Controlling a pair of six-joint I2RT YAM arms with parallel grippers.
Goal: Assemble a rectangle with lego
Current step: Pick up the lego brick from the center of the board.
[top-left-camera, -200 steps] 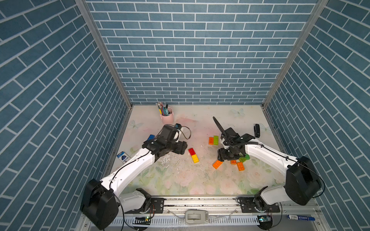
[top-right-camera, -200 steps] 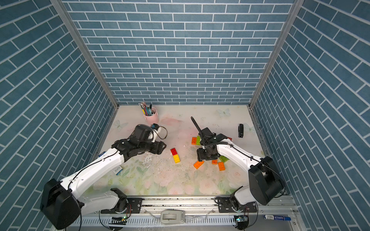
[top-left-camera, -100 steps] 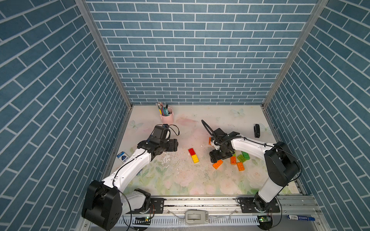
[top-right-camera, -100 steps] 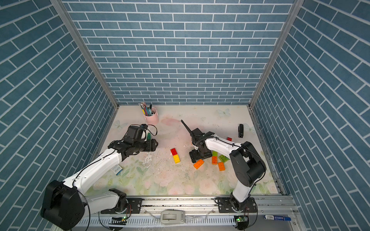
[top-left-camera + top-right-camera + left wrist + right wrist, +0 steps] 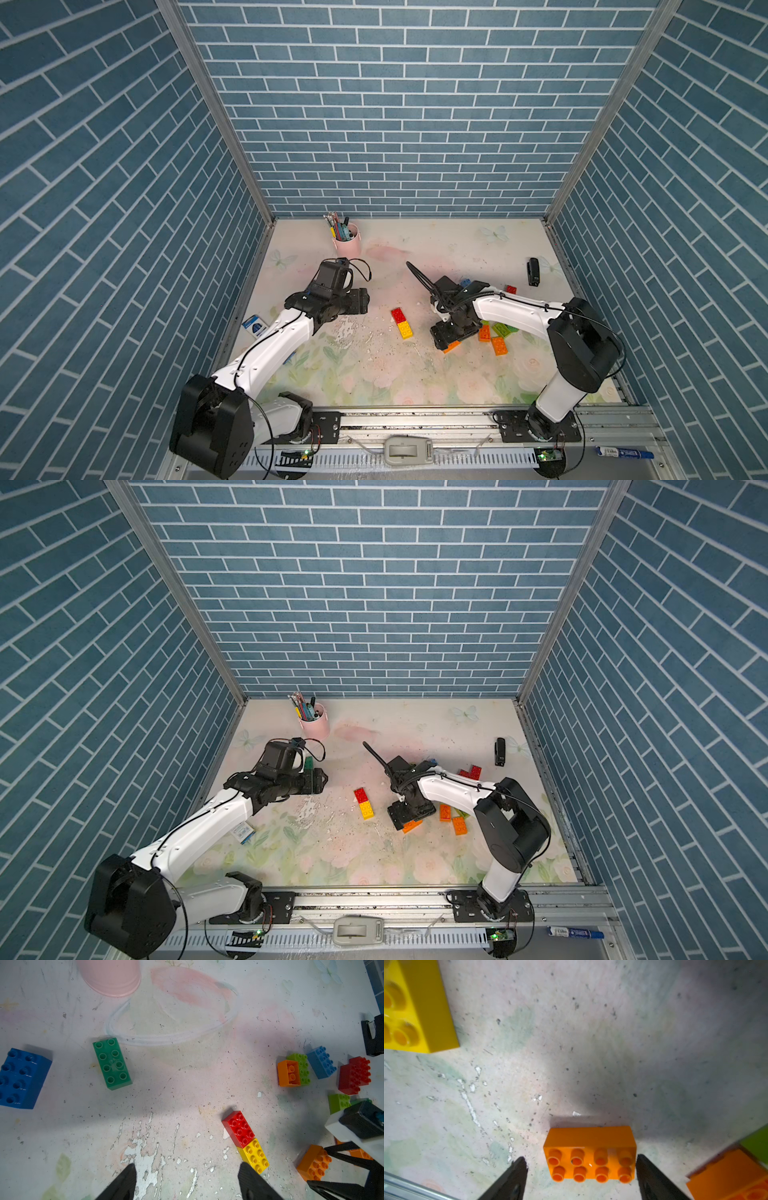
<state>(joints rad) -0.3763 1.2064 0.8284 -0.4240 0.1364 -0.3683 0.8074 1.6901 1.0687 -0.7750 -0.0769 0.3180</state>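
Room: blue brick-pattern walls around a worn, flower-printed bench (image 5: 374,374).
Top views, left arm: left claw (image 5: 360,301) hovers above bare bench, pointing toward the red brick (image 5: 398,314) and yellow brick (image 5: 404,330), which lie end to end between the two arms.
Top views, right arm: right claw (image 5: 402,815) is low over an orange brick (image 5: 412,825); more orange and lime bricks lie just to its right.
Top views, elsewhere: pink cup (image 5: 347,245) of pens far beyond the left claw; a small black object (image 5: 533,272) lies well apart near the far right wall.
Left wrist view, claw: jaws spread, with nothing between the fingertips (image 5: 126,1178).
Left wrist view, bricks: red and yellow pair touches end to end, just ahead of one fingertip; a dark green brick (image 5: 112,1063) and a blue brick (image 5: 20,1078) lie farther ahead, well apart from each other.
Right wrist view, claw: jaws spread either side of the orange brick (image 5: 590,1154); one fingertip (image 5: 648,1172) stands at its short end, the other stands off, so no grip is apparent.
Right wrist view, nearby: yellow brick ahead of the claw.
Step in hand: likely picking the orange brick for the rectangle; only two bricks are joined.
Next move: closing squarely on the short ends, then lifting without tilting.
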